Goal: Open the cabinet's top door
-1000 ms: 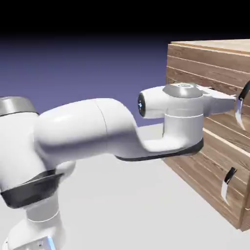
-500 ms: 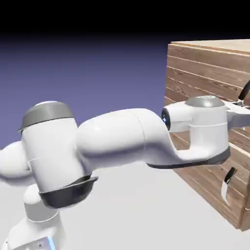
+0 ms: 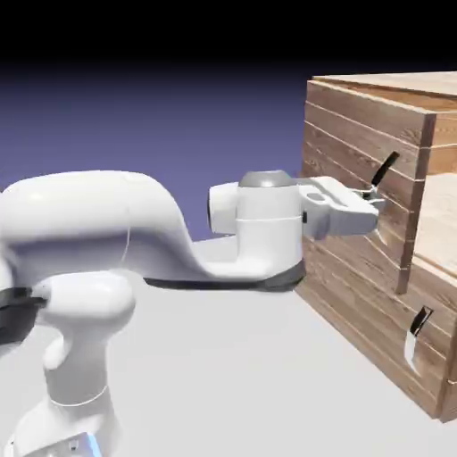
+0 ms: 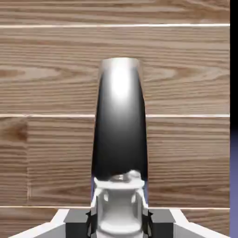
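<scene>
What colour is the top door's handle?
Glossy black with a silver sheen handle, clearest in the hand view.

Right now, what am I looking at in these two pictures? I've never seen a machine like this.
It is a computer-rendered white robot arm with a two-finger gripper at its end. One picture is taken from a fixed camera beside the robot; the other from a camera on the hand, looking along the gripper. On the right stands a wooden cabinet with two front panels. The gripper is shut on the handle of the top door, which stands partly open, showing the inside. The lower panel's handle is untouched. In the hand view, the dark, shiny handle fills the middle, with the door's planks behind it.
</scene>
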